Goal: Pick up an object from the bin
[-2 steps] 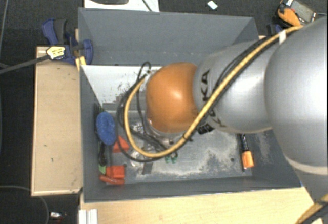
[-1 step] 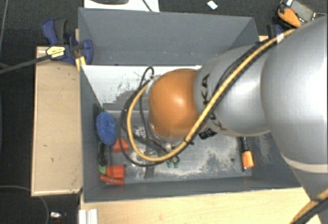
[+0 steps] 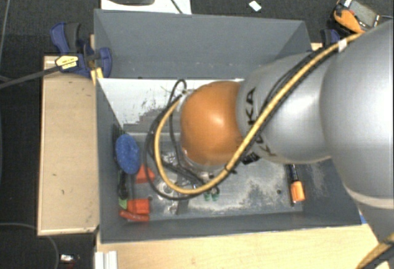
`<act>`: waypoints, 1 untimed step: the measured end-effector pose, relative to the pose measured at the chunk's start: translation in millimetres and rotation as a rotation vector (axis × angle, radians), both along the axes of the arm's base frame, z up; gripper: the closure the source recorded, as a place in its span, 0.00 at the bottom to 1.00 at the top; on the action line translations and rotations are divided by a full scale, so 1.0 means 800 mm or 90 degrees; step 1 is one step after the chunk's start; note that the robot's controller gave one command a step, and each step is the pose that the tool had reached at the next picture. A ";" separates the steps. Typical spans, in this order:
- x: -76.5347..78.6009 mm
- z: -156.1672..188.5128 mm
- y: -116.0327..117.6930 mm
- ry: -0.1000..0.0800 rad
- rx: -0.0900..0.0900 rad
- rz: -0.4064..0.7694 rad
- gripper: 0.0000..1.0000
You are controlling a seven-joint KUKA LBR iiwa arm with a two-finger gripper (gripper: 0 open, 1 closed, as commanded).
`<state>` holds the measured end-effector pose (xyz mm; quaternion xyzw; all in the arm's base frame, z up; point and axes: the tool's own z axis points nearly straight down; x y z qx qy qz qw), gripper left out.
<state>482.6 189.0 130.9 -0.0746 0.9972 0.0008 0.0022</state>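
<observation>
- Enters from the right, with the wrist's orange cover over the middle of the bin.
- Keeps the end effector low under this cover, near the bin floor. Wide or narrow: cannot tell, hidden by cover and cables.
- Shows nothing held.
- Has nearest to it a small orange piece just beside on the left, and small green pieces just beside on the lower right.
- Further left, by the wall: a blue oval thing, long axis up-down in the view; below it a red-orange block in the corner.
- Well apart on the right: an orange and black marker, also lying up-down.
- Probably needs only a short shift left for the orange piece.
</observation>
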 end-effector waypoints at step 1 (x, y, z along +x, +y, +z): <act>0.002 -0.057 -0.010 -0.003 0.002 -0.076 0.00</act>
